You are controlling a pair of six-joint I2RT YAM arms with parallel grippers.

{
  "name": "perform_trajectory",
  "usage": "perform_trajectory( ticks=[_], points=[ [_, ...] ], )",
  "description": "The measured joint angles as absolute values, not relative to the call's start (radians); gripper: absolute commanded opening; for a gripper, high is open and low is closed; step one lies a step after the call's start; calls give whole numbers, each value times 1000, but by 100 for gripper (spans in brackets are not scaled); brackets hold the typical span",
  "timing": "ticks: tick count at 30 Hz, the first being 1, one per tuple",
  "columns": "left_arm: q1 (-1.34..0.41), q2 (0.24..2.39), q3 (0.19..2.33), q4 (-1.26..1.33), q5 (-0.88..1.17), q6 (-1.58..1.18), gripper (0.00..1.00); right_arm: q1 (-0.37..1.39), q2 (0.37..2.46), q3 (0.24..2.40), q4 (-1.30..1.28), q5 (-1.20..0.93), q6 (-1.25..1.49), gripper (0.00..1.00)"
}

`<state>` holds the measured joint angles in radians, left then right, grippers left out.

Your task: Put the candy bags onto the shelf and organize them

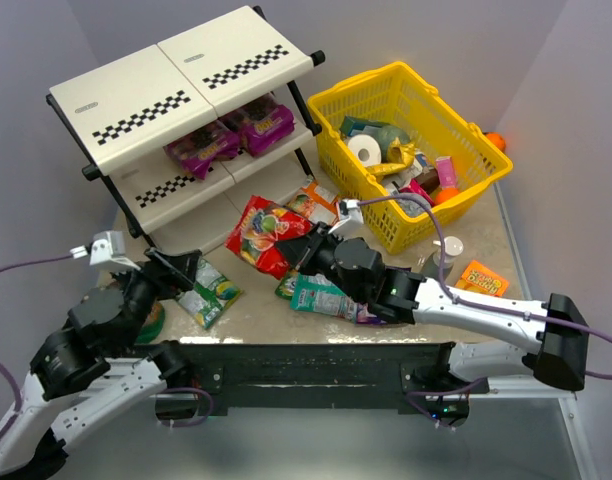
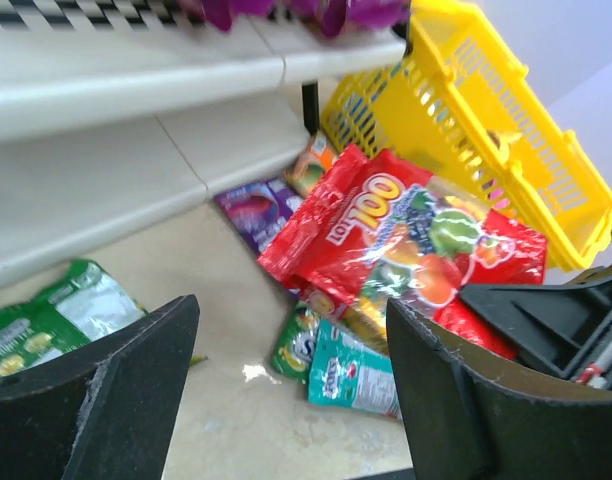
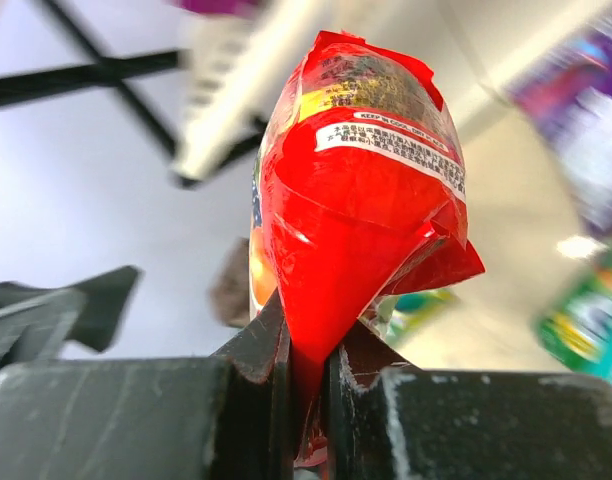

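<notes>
**Right claw bites down on the red bag, left claw hangs wide open**

Starting at the near edge: the left gripper (image 1: 189,264) is spread wide with nothing between its jaws, well above the table (image 1: 256,318) and just in front of the rack's bottom tier. A green candy bag (image 1: 208,292) lies flat below it, free of both arms.

Across to the right gripper (image 3: 306,352), and this one is clenched hard! Its jaws pinch the bottom seam of the red candy bag (image 3: 358,200), which stands up out of the grip with its printed back panel facing the wrist camera. From above, that bag sits mid-table near the foot of the rack, over a small heap of others. It is clear of the heap.

In the heap there's a teal bag (image 1: 321,295) nearest the arms and a purple bag (image 2: 254,210) flat on the table. An orange bag (image 1: 311,203) sits up by the rack's right leg. Off to the right stand a grey bottle (image 1: 448,250) with a white cap and a small orange box (image 1: 483,278).

Further back is the shelf (image 1: 176,90), three slanted cream tiers with checkered strips. Two purple bags (image 1: 231,135) lie side by side on the middle tier. Beside it at far right, the yellow basket (image 1: 336,150) holds a jumble of goods.
</notes>
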<state>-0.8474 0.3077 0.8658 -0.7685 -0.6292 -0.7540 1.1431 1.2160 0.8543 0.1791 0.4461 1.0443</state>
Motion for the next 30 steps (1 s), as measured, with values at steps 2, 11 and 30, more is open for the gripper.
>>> perform_trajectory(
  ticks=[2, 11, 30],
  points=[
    [-847, 284, 901, -778, -651, -720, 81, 1143, 1218, 907, 181, 426, 1013, 0],
    [-847, 348, 1205, -888, -921, -669, 81, 1142, 1444, 1235, 243, 313, 914, 0],
    [-873, 365, 1242, -818, -1122, -511, 80, 1142, 1887, 1684, 337, 199, 831, 0]
  ],
)
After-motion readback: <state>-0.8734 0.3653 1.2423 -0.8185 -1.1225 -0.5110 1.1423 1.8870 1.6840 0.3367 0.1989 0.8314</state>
